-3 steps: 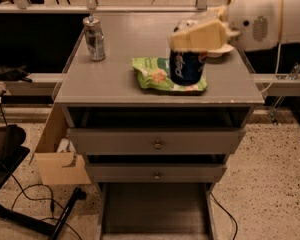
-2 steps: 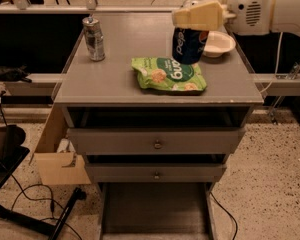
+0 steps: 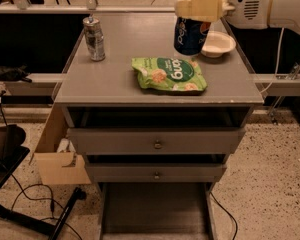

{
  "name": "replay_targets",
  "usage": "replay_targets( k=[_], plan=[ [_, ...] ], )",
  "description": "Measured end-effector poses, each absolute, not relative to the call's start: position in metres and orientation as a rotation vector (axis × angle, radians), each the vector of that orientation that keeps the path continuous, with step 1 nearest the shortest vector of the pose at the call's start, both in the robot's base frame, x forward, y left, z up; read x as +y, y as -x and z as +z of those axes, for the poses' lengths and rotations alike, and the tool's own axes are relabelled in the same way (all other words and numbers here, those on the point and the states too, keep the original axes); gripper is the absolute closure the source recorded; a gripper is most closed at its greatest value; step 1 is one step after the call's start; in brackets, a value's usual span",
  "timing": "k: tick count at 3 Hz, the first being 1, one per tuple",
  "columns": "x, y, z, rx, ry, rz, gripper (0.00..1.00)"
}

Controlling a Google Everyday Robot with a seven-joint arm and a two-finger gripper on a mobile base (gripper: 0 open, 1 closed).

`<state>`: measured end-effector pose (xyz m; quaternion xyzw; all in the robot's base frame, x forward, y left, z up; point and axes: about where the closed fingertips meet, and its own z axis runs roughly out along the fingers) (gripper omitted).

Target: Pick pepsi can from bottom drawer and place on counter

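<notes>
The pepsi can (image 3: pixel 191 35), dark blue with white lettering, hangs upright from my gripper (image 3: pixel 200 7), which is shut on its top. It is held well above the counter (image 3: pixel 115 74), at the back right, beside a white bowl and behind a green bag. The bottom drawer (image 3: pixel 155 211) is pulled out at the foot of the cabinet and its dark floor is bare.
A green snack bag (image 3: pixel 170 75) lies mid-counter. A white bowl (image 3: pixel 218 43) sits at the back right. A silver-grey can (image 3: pixel 94 38) stands at the back left. Two knobbed drawers (image 3: pixel 156 143) are partly open. A cardboard box (image 3: pixel 57 156) and cables lie on the floor at the left.
My gripper has carried the pepsi can up and away from the green bag toward the back right of the counter, next to the bowl.
</notes>
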<state>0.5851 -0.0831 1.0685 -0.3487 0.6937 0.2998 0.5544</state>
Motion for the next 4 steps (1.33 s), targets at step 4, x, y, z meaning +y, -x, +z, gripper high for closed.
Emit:
replay_targets(
  k=[4],
  plan=[
    [-0.045,-0.760,1.079,1.688,0.645,0.767,1.00]
  ],
)
